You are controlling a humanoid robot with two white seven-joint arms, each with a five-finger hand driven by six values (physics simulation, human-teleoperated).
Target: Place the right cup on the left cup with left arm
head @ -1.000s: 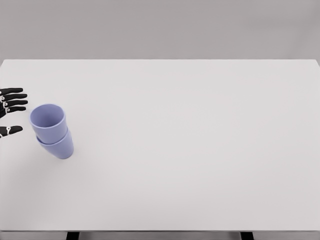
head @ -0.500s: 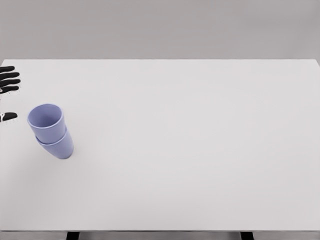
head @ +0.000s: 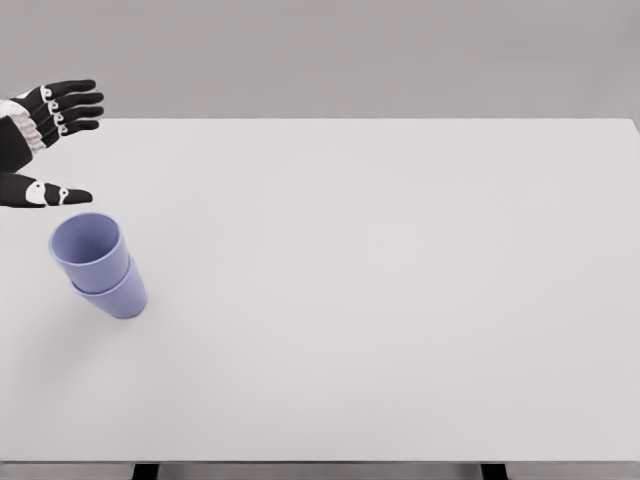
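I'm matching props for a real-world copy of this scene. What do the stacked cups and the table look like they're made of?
Upper cup and lower cup: likely matte plastic, judging by the uniform lavender colour, thin rim and soft shading without glints; glazed ceramic seems less likely. Table: a smooth white matte top, perhaps laminate or painted board, with no grain or reflections. As a simulator render, it leaves both open.

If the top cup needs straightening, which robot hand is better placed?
Probably the left robot hand: it hovers open just behind the stacked cups at the table's left end. The right one is out of view.
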